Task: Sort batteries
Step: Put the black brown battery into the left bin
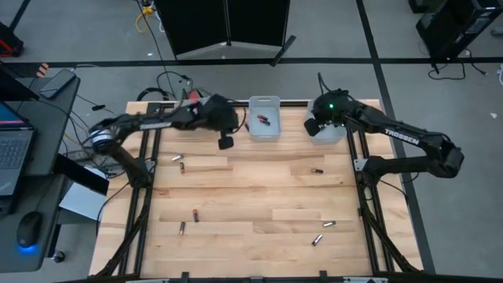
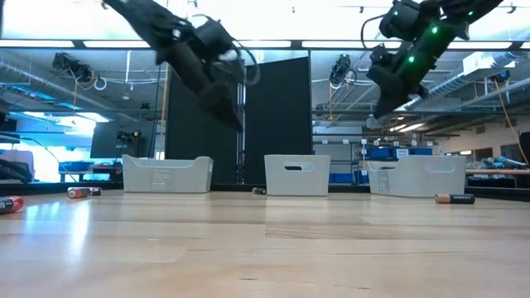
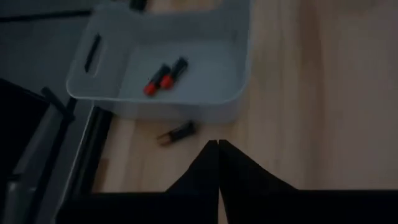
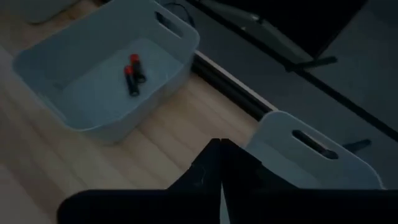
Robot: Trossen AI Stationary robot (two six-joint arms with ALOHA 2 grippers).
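Several batteries lie scattered on the wooden table: two (image 1: pixel 180 163) at the left, one (image 1: pixel 316 170) right of centre, two (image 1: pixel 189 221) near the front left and two (image 1: pixel 323 232) near the front right. Two black, red-ended batteries (image 3: pixel 165 76) lie in the middle bin (image 1: pixel 264 118), and one more (image 3: pixel 176 132) lies on the table just outside its wall. My left gripper (image 1: pixel 225 141) hovers shut and empty beside that bin's left side, its tips (image 3: pixel 217 144) closed. My right gripper (image 4: pixel 219 144) is shut and empty, raised over the right bin (image 1: pixel 330 130).
Three translucent bins stand in a row along the table's far edge: left (image 2: pixel 167 174), middle (image 2: pixel 296 174) and right (image 2: pixel 414 175). The left arm covers the left bin from above. The broad middle of the table (image 1: pixel 251 196) is bare wood between the batteries. A desk with a laptop (image 1: pixel 12 149) stands off to the left.
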